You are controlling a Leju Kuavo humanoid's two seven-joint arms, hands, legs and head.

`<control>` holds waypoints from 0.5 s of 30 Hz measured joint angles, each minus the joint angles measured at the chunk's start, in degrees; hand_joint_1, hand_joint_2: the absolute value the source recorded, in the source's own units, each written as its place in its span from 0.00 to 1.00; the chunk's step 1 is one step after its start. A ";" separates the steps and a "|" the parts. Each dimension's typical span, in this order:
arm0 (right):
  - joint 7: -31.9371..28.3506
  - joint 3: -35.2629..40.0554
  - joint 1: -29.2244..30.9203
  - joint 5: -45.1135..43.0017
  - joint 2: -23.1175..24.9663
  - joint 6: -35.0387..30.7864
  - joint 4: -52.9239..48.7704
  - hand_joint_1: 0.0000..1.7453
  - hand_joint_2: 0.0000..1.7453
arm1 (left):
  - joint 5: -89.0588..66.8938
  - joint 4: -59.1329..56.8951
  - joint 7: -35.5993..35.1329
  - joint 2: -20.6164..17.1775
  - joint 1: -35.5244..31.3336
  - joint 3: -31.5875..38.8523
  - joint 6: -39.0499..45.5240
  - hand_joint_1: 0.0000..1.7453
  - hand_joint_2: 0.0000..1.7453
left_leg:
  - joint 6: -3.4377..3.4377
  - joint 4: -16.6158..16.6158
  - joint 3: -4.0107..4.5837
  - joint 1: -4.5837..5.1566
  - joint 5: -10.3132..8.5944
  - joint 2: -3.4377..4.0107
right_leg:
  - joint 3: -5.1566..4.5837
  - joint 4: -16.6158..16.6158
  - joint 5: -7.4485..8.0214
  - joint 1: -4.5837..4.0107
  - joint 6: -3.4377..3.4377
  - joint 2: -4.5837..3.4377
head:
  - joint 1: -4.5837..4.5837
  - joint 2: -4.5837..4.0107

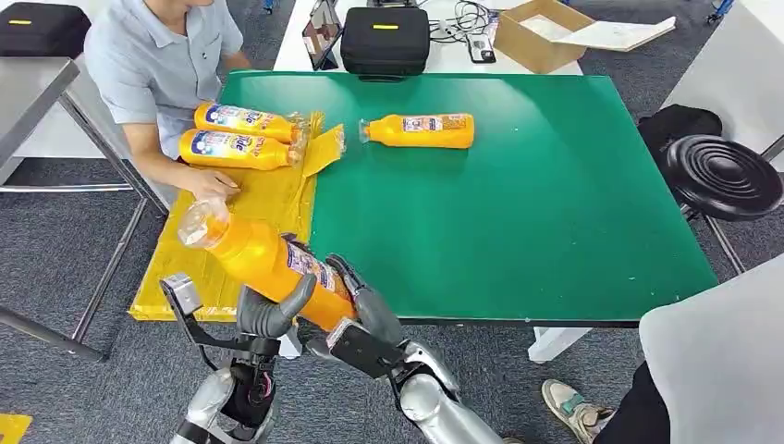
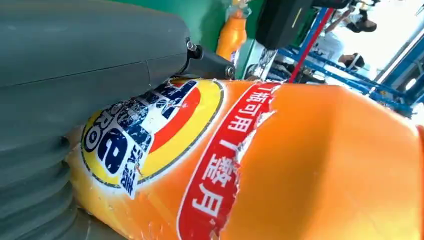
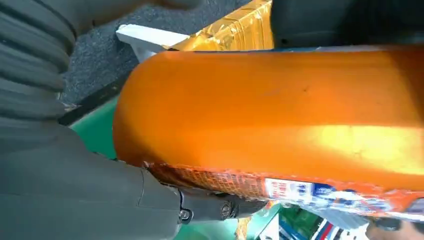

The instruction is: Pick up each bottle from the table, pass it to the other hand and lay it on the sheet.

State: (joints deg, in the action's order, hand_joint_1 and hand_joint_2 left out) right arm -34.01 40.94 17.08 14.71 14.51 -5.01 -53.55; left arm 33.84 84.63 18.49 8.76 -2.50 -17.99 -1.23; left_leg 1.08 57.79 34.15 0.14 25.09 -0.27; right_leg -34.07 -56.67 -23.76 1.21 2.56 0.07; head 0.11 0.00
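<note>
Now: green table [image 1: 518, 213], yellow sheet [image 1: 250, 213] draped over its left edge. Held bottle [image 1: 263, 259] is tilted above the table's near left corner, cap up-left. Left hand [image 1: 274, 313] and right hand [image 1: 362, 310] both grip its lower body. Two bottles [image 1: 242, 136] lie on the sheet; another bottle [image 1: 421, 130] lies on the table. A person's hand [image 1: 211, 184] rests on the sheet.

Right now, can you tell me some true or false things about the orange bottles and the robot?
1. Both robot hands are on one orange bottle. True: the left robot hand and right robot hand both grip it.
2. Two bottles lie on the yellow sheet. True.
3. Three bottles wait on the green table. False: one bottle lies there.
4. The held bottle is blue. False: it is orange.
</note>
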 measured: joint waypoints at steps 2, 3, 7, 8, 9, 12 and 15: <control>-0.02 0.09 -0.03 -0.13 -0.37 0.00 -0.17 0.00 0.00 | 0.44 -0.70 -0.33 0.00 -0.40 0.35 -0.59 1.00 1.00 | 0.00 0.00 0.00 0.00 0.00 -0.02 | 0.00 0.00 0.00 0.00 0.00 0.01 | -0.02 0.00; -0.04 0.15 -0.03 -0.13 -0.50 0.04 -0.33 0.00 0.00 | 0.52 -1.05 -0.37 0.00 -0.62 0.46 -0.68 1.00 1.00 | 0.00 0.00 0.00 0.00 0.00 -0.01 | 0.00 0.00 0.00 0.00 0.00 0.00 | -0.02 0.00; -0.02 0.24 -0.03 -0.13 -0.83 0.11 -0.48 0.00 0.00 | 0.68 -1.88 -0.44 0.00 -1.17 0.61 -0.94 1.00 1.00 | 0.00 0.00 0.00 0.00 0.00 0.02 | 0.00 0.00 0.00 0.00 0.00 0.00 | 0.00 0.00; -0.04 0.26 -0.03 -0.13 -0.87 0.13 -0.48 0.00 0.00 | 0.68 -1.99 -0.44 0.00 -1.23 0.61 -0.98 1.00 1.00 | 0.00 0.00 0.00 0.00 0.00 0.01 | 0.00 0.00 0.00 0.00 0.00 0.00 | -0.02 0.00; -0.04 0.26 -0.03 -0.13 -0.90 0.13 -0.50 0.00 0.00 | 0.68 -2.05 -0.44 0.00 -1.27 0.61 -1.00 1.00 1.00 | 0.00 0.00 0.01 0.00 0.00 0.01 | 0.00 0.00 0.00 0.00 0.00 0.00 | -0.02 0.00; -0.04 0.26 -0.03 -0.13 -1.09 0.15 -0.63 0.00 0.00 | 0.59 -2.40 -0.44 0.00 -1.57 0.61 -0.89 1.00 1.00 | 0.00 0.00 0.01 0.00 0.00 0.01 | -0.01 0.00 0.00 0.00 0.00 0.00 | 0.00 0.00; -0.18 0.22 -0.50 0.48 -1.42 -1.82 -1.12 0.00 0.00 | -2.13 -3.43 -0.54 -0.04 -2.62 0.74 3.40 1.00 1.00 | 0.00 0.00 0.01 0.00 0.00 -0.06 | 0.00 0.00 0.00 0.00 0.00 0.02 | 0.00 0.00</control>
State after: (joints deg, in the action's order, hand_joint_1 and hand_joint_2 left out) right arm -34.18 41.16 16.58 15.19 13.09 -6.82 -54.67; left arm 31.70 81.20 17.95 8.72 -5.12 -17.25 2.17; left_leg 1.08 57.79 34.16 0.14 25.09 -0.33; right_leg -34.07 -56.67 -23.76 1.20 2.56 0.10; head 0.11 0.00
